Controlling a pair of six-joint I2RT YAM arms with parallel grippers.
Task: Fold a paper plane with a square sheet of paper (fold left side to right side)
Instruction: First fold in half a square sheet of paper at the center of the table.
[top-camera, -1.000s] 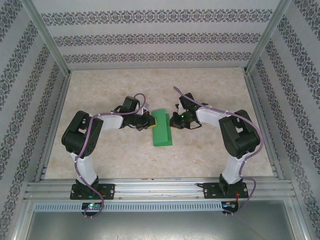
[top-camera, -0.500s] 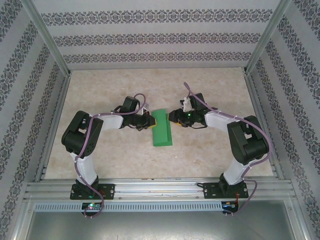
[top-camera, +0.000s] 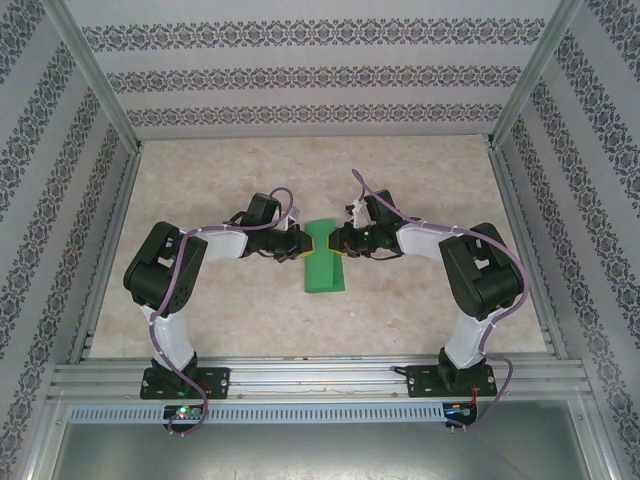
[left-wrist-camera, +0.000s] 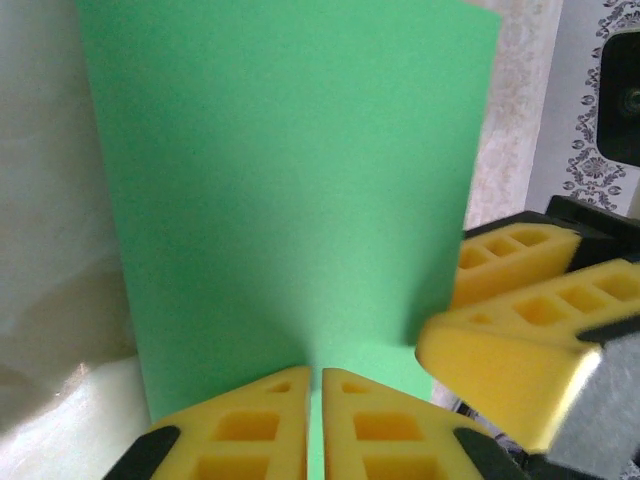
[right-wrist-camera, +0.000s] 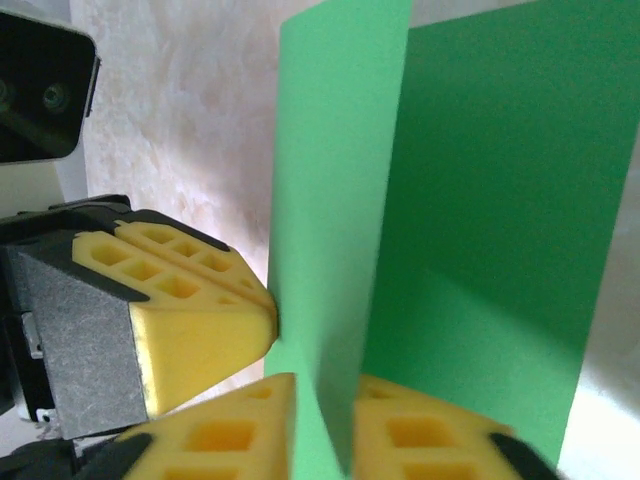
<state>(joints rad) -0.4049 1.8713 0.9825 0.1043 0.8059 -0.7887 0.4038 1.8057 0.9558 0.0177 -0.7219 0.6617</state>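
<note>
The right gripper (top-camera: 343, 240) is now seen from above at the thin, bright green, folded sheet of paper (top-camera: 324, 268) at the middle of the beige marbled table (top-camera: 420, 190). The sheet's left edge is at the left gripper (top-camera: 300, 246).

Left wrist: jaws nearly shut, green sliver clamped.

Right wrist: jaws closing on a raised flap.

The right side is not yet secured for the left-to-right fold.

Green paper (top-camera: 324, 275), beige marbled table (top-camera: 250, 320)
</note>
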